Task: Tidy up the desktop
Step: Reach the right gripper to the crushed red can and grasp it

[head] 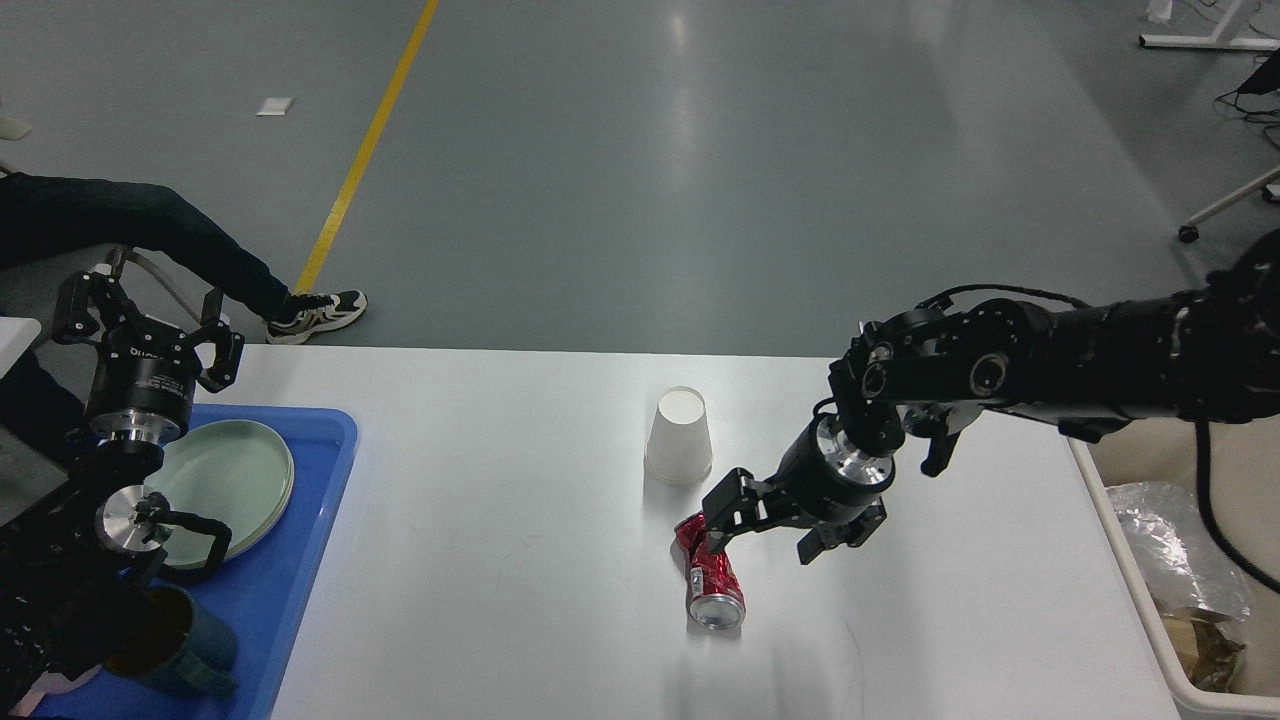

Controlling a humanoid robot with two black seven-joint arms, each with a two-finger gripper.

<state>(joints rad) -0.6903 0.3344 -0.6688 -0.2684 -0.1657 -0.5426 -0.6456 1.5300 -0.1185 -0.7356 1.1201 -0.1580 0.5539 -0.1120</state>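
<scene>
My right gripper [765, 535] spread beside crushed red can [712, 582]; left gripper [150, 325] spread, idle. Can, upturned paper cup [680, 436] left on desktop [500, 560]; plates [225, 480] already in blue tray [300, 560].

My right arm [1050, 365]: matte black jointed housings, round caps on the joints, a thin black cable looped over the top, polished silver wrist ring. My right hand [765, 530]: black, two-fingered. My left hand [150, 325]: black linkage fingers, faint white lettering, silver collar below.
</scene>
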